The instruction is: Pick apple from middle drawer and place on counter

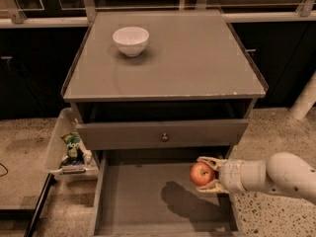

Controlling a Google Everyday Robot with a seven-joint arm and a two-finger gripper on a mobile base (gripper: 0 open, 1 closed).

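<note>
The red apple (201,174) with a yellowish patch is held between my gripper's (207,174) two pale fingers, lifted above the floor of the open middle drawer (143,201); its shadow lies on the drawer floor below. My white arm reaches in from the right edge. The grey counter (197,58) is above and behind, with a chipped pale front edge.
A white bowl (131,40) stands at the counter's back left. A drawer front with a small round knob (164,138) sits above the open drawer. A clear bin (66,147) with a snack bag hangs at the cabinet's left side. A white post (303,100) is at right.
</note>
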